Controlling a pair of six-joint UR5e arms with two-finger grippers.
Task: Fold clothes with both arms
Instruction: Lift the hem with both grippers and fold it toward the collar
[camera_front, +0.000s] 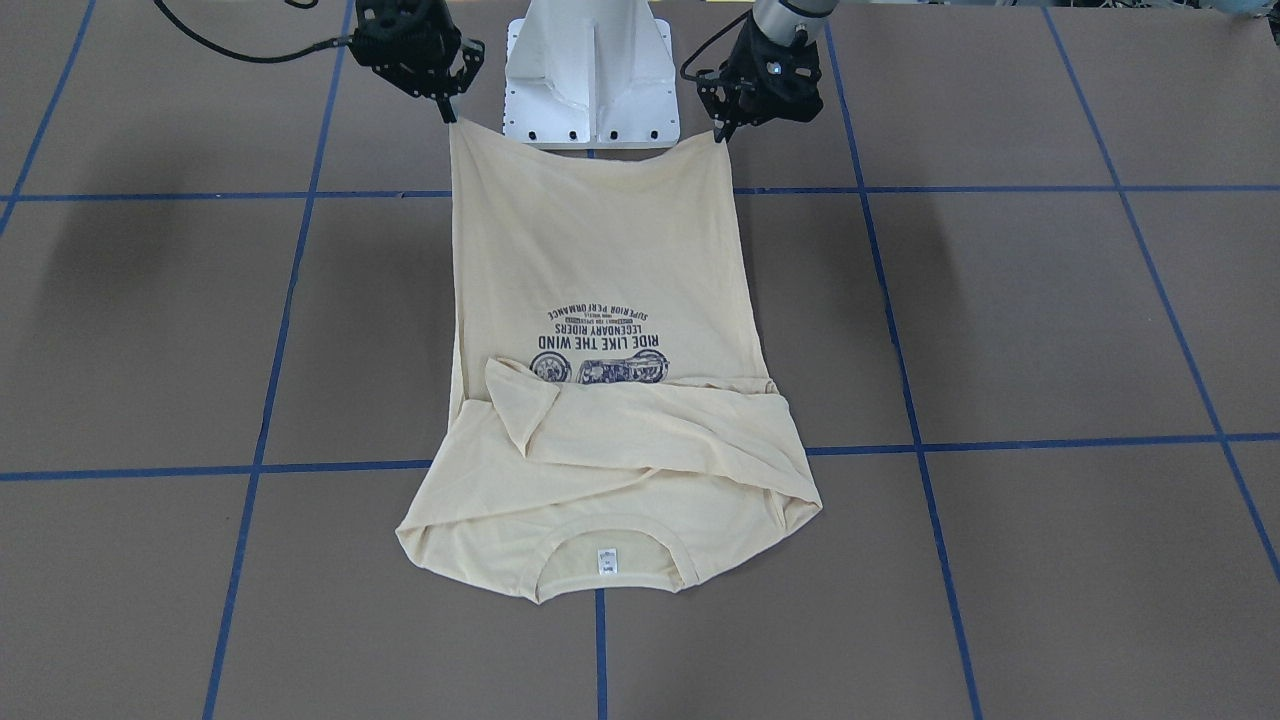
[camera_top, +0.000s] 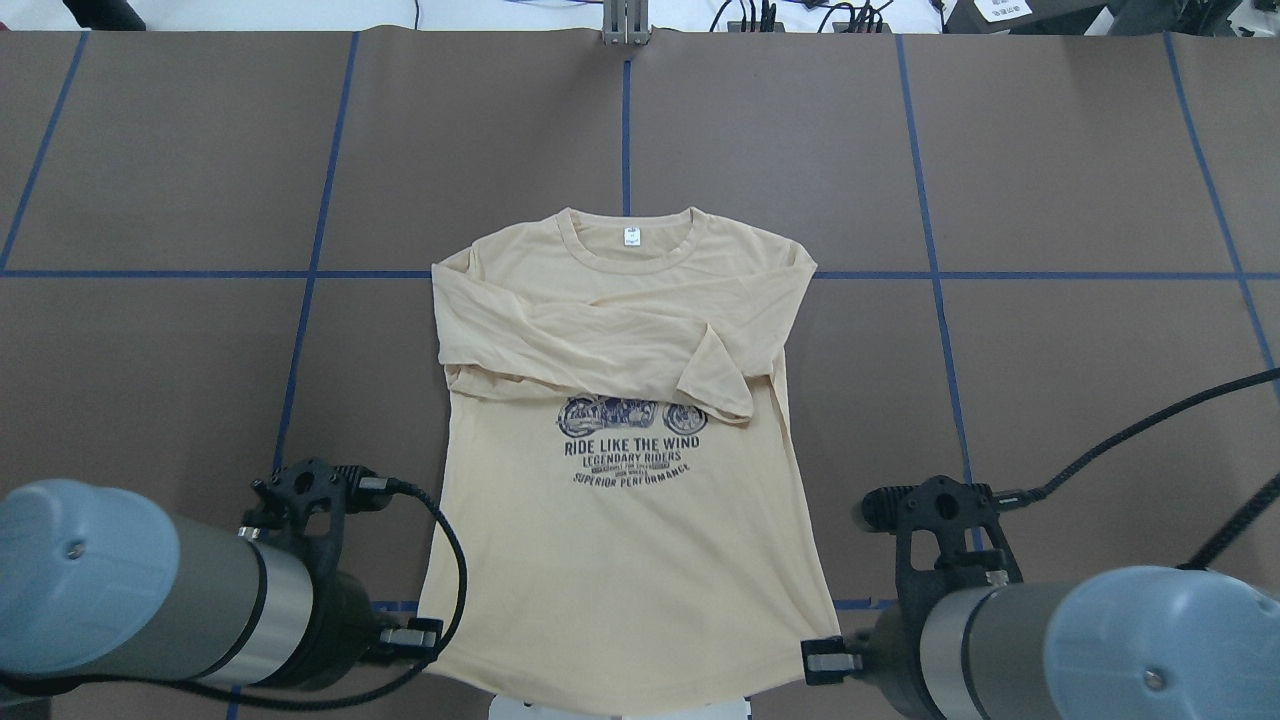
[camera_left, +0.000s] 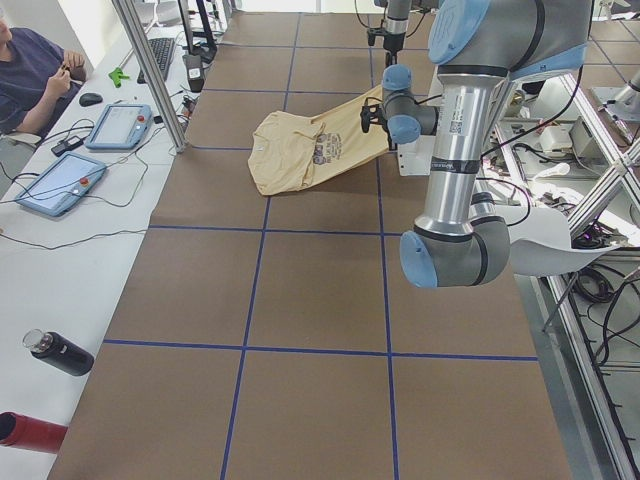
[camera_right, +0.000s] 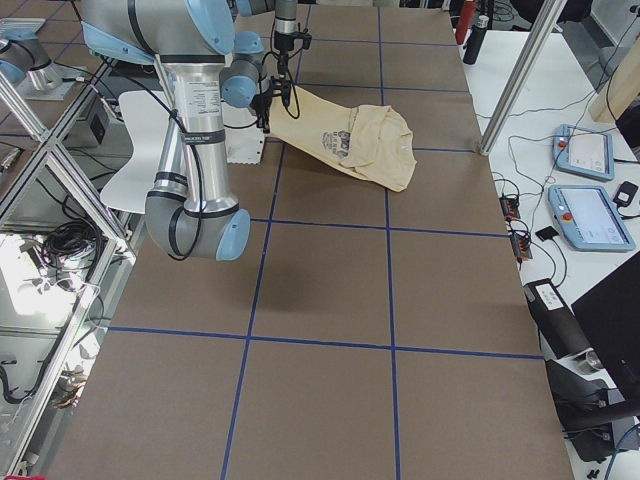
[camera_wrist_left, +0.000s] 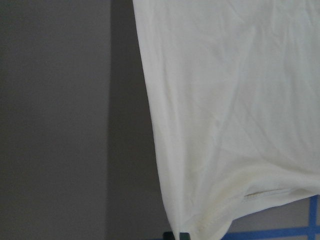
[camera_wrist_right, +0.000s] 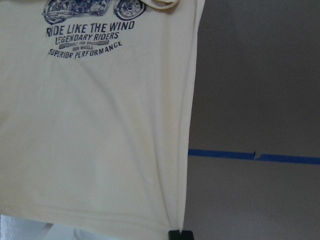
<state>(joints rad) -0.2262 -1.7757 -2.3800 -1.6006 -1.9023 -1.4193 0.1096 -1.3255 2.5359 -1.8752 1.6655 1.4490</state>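
Exterior front-facing view shows it best. The shirt (camera_front: 600, 260) sits print-side up in the middle of the desk (camera_front: 1000, 320), with the collar and neck label (camera_front: 606, 561) at the far end from the robot. Both sleeves (camera_front: 660, 420) are crossed over the chest and cover the top edge of the print (camera_front: 600, 345). The hem (camera_front: 590, 160), at the near end by the white base (camera_front: 590, 70), is lifted off the desk and strung between the two arms. The left arm (camera_top: 150, 590) has its jaws pinched on the left hem corner, and the right arm (camera_top: 1080, 640) has its jaws pinched on the right one. Both wrist views show the cloth hanging from right at the corner stitching.

Handling-wise, I'd say this thing is really light and floppy. It's a thin knit with zero stiffness, and the hem already dips a bit between the two grips. It should follow wherever the corners go, but those loose sleeves could slide or bunch as the hem comes over. The stitched corners look like the right hold to me, since doubled fabric is less likely to slip. I'd keep them level and spread apart so the edge stays taut.
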